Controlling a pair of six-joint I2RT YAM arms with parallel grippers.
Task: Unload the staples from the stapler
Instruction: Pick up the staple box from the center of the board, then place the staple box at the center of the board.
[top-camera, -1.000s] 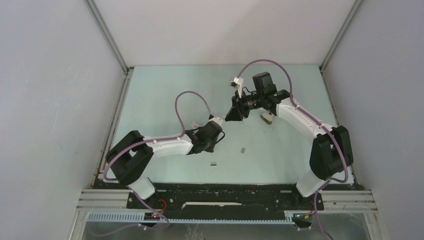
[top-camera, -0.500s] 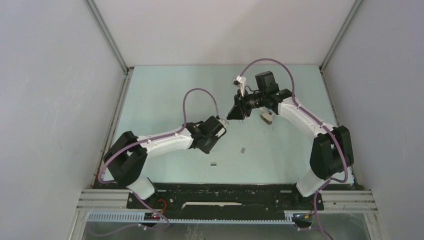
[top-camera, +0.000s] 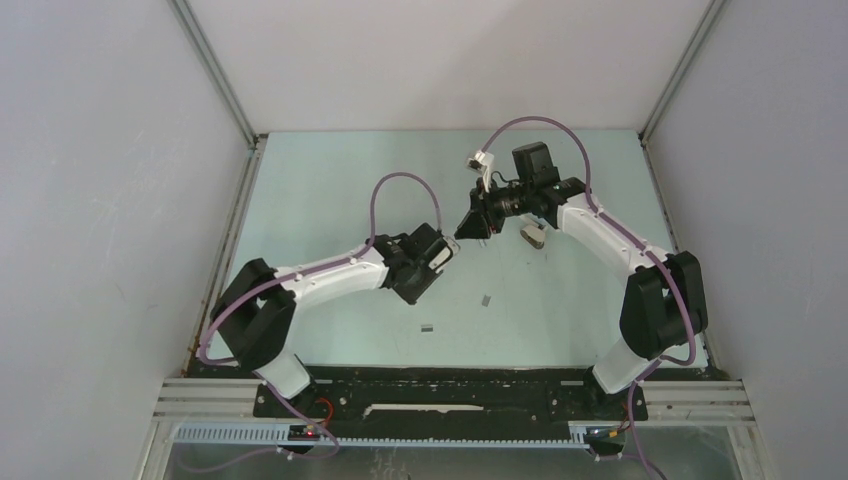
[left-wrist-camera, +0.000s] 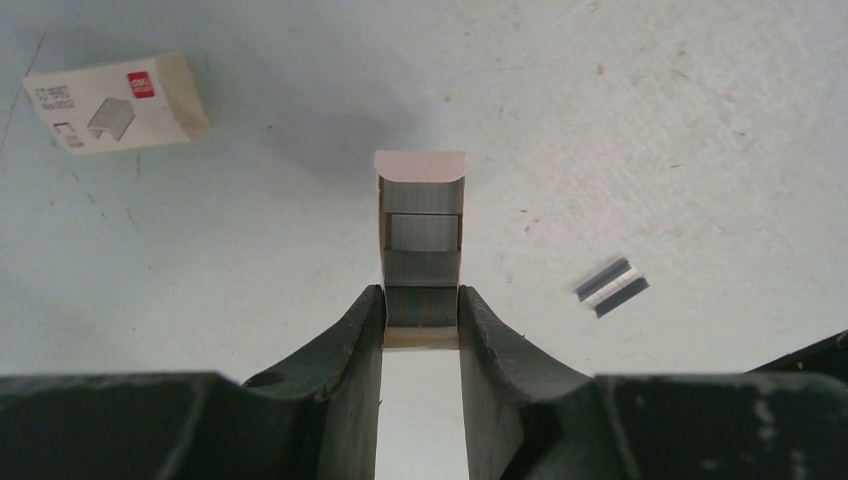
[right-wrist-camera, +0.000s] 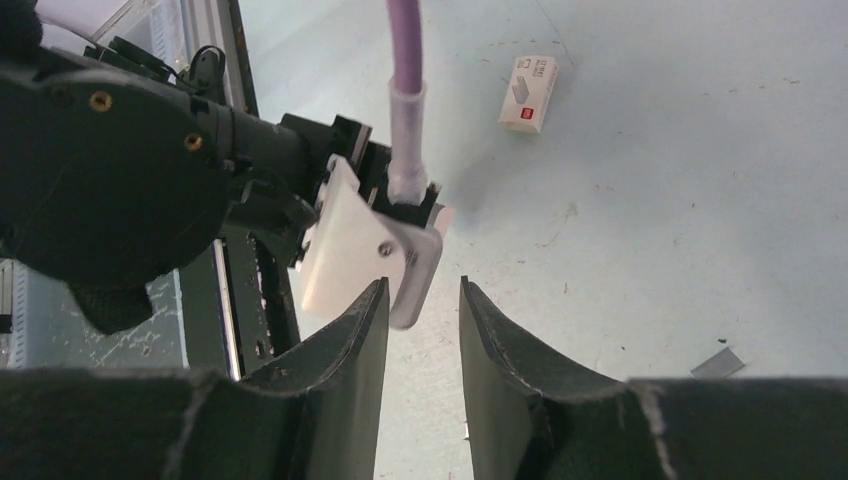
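Observation:
In the left wrist view my left gripper (left-wrist-camera: 421, 300) is shut on the near end of a narrow pale open box (left-wrist-camera: 420, 180) with a rounded flap. Grey strips of staples (left-wrist-camera: 424, 232) lie inside it. More loose staples (left-wrist-camera: 611, 288) lie on the table to its right. From above, the left gripper (top-camera: 443, 252) sits just below and left of my right gripper (top-camera: 466, 228). The right gripper (right-wrist-camera: 423, 290) is open with nothing between its fingers, pointing at the left wrist's white camera mount (right-wrist-camera: 372, 250).
A closed white labelled box (left-wrist-camera: 115, 102) lies on the pale-green table, also seen in the right wrist view as the white box (right-wrist-camera: 528, 93). Two short staple strips (top-camera: 486, 299) (top-camera: 427, 327) lie near the front. A squat pale item (top-camera: 534, 235) sits beside the right arm.
My left arm has risen a little and turned, keeping its gripper and the held box close under the right gripper. The right gripper has barely shifted.

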